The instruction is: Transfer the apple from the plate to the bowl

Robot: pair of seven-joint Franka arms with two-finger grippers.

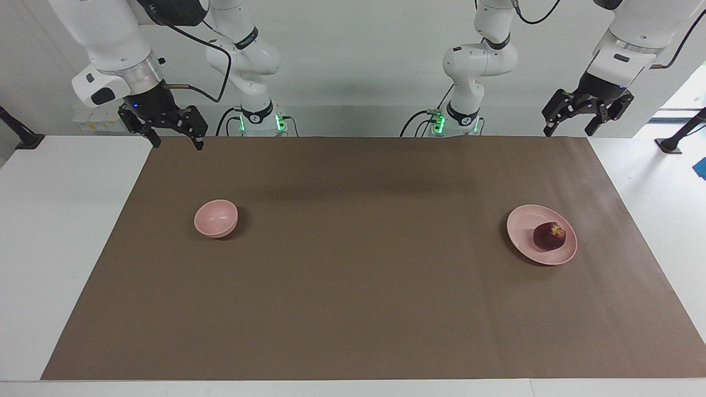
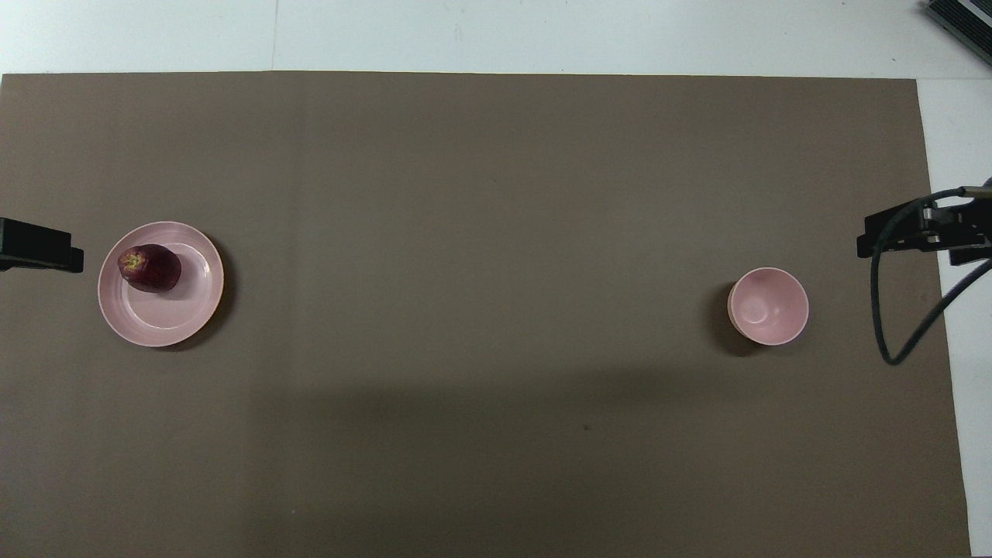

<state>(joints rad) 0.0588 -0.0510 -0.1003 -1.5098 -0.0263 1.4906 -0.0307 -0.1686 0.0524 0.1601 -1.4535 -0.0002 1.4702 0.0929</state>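
The dark red apple (image 1: 549,236) (image 2: 150,267) lies on the wide pale pink plate (image 1: 524,223) (image 2: 167,318) toward the left arm's end of the table. The small pale pink bowl (image 1: 215,218) (image 2: 768,305) stands empty toward the right arm's end. My left gripper (image 1: 568,132) hangs open and empty in the air over the brown mat's left end, apart from the plate. My right gripper (image 1: 177,145) hangs open and empty over the mat's right edge, apart from the bowl. In the overhead view only parts of the left gripper (image 2: 39,246) and the right gripper (image 2: 914,232) show.
A brown mat (image 1: 353,286) covers most of the white table (image 1: 60,231). A black cable (image 2: 891,310) hangs from the right arm beside the bowl. The two arm bases (image 1: 256,118) (image 1: 460,118) stand at the table's edge.
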